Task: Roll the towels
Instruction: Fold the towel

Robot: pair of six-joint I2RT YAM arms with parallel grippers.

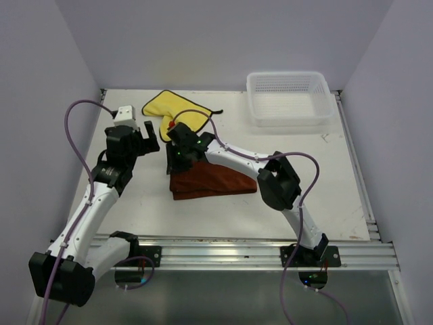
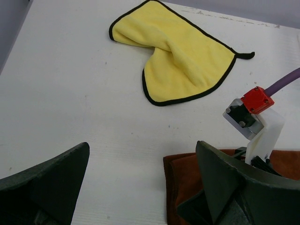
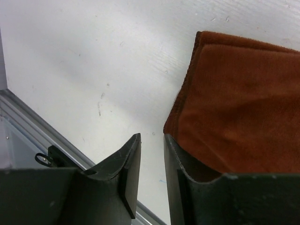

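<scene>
The rust-brown towel (image 1: 215, 180) lies folded flat just below the middle of the top view, on the white surface (image 1: 135, 203). Its left end is under the right gripper (image 1: 174, 160). In the right wrist view this towel (image 3: 239, 98) fills the upper right, and its near corner lies below the tip of the right-hand finger (image 3: 187, 187). The right gripper (image 3: 151, 138) has its jaws drawn close with only a narrow slit between them. Bare surface shows through that slit, and no cloth is caught in it.

The yellow towel (image 1: 177, 112) with dark edging lies crumpled and unrolled toward the upper middle of the top view, just above the right gripper and apart from the brown one. In the left wrist view it (image 2: 178, 61) lies in the upper centre, with a fold running through its middle.

The left gripper (image 1: 150, 137) sits left of centre in the top view, beside the right one. Its jaws stand wide apart (image 2: 142, 150) and hold nothing, with the brown towel's end (image 2: 180, 187) at the lower right of that view.

A white mesh basket (image 1: 289, 81) stands at the upper right of the top view, well apart from both towels.
</scene>
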